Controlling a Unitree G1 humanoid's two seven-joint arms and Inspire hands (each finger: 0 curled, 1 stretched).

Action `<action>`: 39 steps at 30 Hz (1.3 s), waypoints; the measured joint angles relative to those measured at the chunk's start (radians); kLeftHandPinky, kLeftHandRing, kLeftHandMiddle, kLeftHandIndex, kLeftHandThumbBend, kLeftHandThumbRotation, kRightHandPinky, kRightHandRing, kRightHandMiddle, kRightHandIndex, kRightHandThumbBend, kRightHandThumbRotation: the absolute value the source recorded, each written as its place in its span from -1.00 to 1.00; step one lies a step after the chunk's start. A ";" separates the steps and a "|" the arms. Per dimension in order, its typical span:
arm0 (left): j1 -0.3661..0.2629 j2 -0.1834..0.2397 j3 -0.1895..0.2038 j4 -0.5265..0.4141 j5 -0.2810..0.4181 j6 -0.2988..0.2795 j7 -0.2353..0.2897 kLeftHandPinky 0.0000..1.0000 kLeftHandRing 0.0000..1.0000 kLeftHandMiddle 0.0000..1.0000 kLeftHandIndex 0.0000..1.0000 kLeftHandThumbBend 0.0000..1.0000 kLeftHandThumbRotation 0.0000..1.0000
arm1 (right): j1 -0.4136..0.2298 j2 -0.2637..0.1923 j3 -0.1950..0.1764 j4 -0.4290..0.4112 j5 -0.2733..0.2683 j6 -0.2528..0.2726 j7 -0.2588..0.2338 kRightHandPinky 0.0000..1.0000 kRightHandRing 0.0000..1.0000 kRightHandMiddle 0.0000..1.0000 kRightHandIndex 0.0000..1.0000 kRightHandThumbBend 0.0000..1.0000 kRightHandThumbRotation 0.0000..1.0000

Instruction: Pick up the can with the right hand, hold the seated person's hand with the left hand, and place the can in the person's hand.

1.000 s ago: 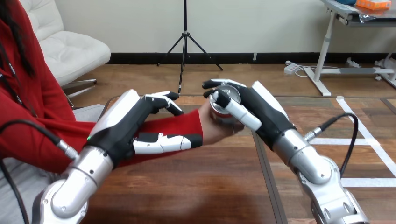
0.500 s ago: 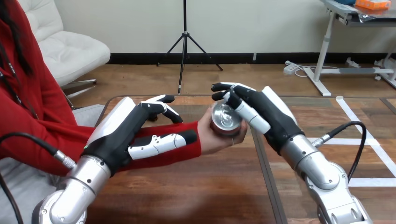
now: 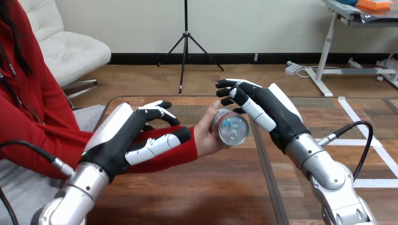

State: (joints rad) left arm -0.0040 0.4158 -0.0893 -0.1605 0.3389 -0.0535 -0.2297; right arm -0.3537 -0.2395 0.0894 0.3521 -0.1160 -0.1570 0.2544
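The can point(image 3: 231, 127) lies tilted in the person's hand point(image 3: 204, 138), 1 end facing the camera. The right hand point(image 3: 274, 112) hangs spread just behind it, and the left hand point(image 3: 119, 137) hovers open over the red-sleeved forearm point(image 3: 187, 150).

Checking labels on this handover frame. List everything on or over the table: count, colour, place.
can: 1, silver, lying tilted in the person's hand, one end toward the camera
table: 1, brown wood, beneath everything
person's hand: 1, over the table's middle, cupping the can
person's forearm: 1, red sleeve, reaching in from the view's left
left hand: 1, black and white, open, just over the person's forearm
right hand: 1, black and white, open, just behind the can
left arm, right arm: 2, silver, coming in from the bottom edge
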 measured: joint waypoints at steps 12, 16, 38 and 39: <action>0.013 0.000 0.000 0.002 0.014 -0.001 0.002 0.73 0.78 0.81 0.83 0.93 1.00 | 0.007 0.000 -0.012 0.000 0.002 -0.002 0.000 0.28 0.50 0.56 0.58 0.97 1.00; 0.015 0.000 0.000 0.002 0.020 0.000 0.002 0.78 0.79 0.82 0.92 0.97 1.00 | 0.012 0.000 -0.015 0.000 0.005 -0.003 0.000 0.27 0.48 0.55 0.57 0.95 1.00; 0.016 -0.004 -0.012 0.001 0.106 0.038 0.026 0.85 0.82 0.85 1.00 0.74 1.00 | 0.055 0.000 -0.016 -0.012 0.036 -0.022 0.002 0.24 0.45 0.52 0.50 0.87 1.00; 0.017 -0.004 -0.012 0.001 0.110 0.040 0.027 0.85 0.83 0.86 1.00 0.71 1.00 | 0.058 0.000 -0.016 -0.016 0.039 -0.022 0.003 0.24 0.45 0.52 0.50 0.86 1.00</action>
State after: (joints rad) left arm 0.0126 0.4116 -0.1017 -0.1599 0.4494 -0.0136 -0.2027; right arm -0.2958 -0.2396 0.0736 0.3360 -0.0771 -0.1789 0.2572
